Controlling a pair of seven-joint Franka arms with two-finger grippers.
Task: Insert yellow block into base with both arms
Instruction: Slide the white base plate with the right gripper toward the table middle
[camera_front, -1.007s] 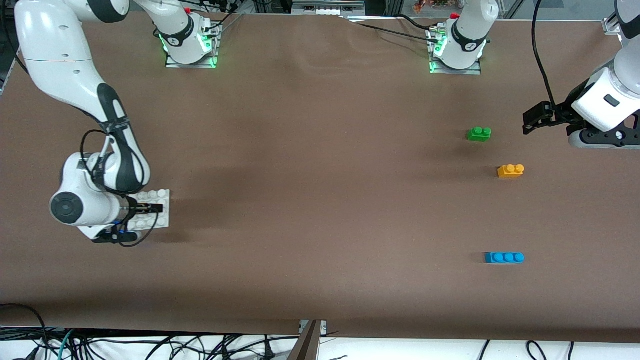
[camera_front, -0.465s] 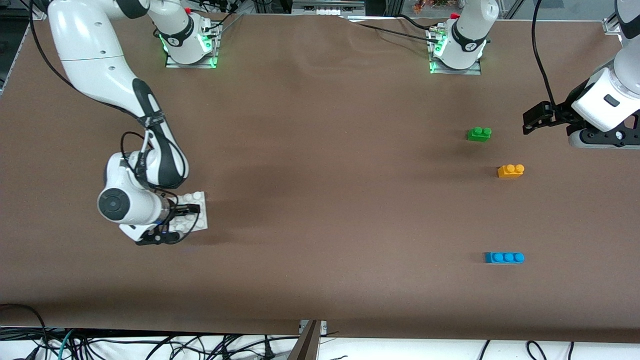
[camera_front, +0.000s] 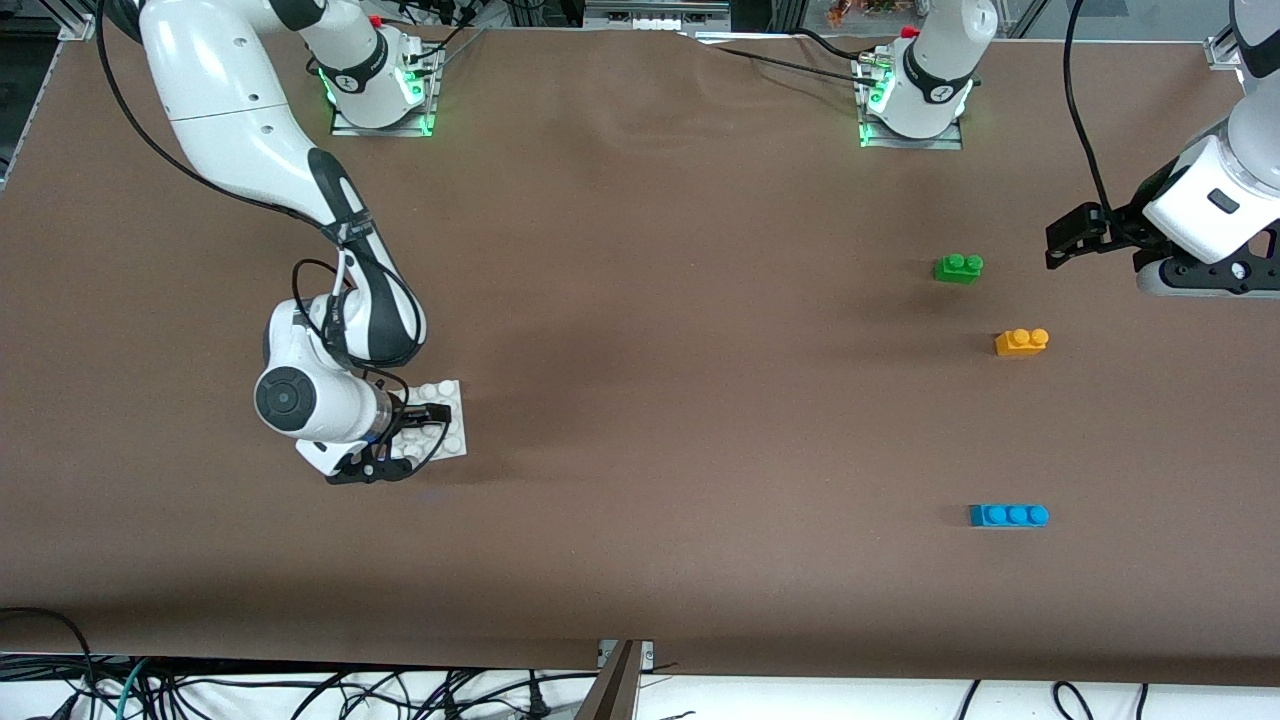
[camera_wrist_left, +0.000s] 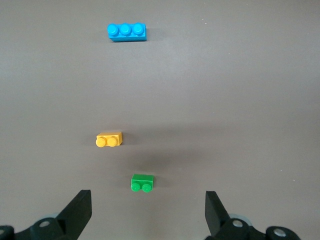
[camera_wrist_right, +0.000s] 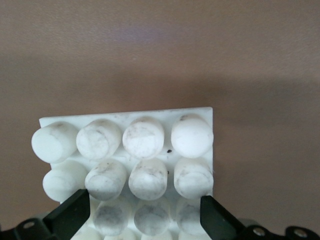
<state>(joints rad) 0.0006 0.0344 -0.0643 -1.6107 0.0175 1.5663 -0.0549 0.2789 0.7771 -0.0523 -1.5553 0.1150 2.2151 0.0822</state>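
The right arm is pushing the base; the yellow block is waiting.

The right gripper (camera_front: 425, 418) is pushing the white base (camera_front: 452, 400) at the right arm's end of the table, sliding it toward the middle. The left gripper (camera_front: 1068, 240) is hanging wide open and empty near the green block (camera_front: 958, 268). The yellow block (camera_front: 1021, 342) is sitting on the table, nearer the camera than the green one. Next, the left gripper needs to go down over the yellow block and pinch it.
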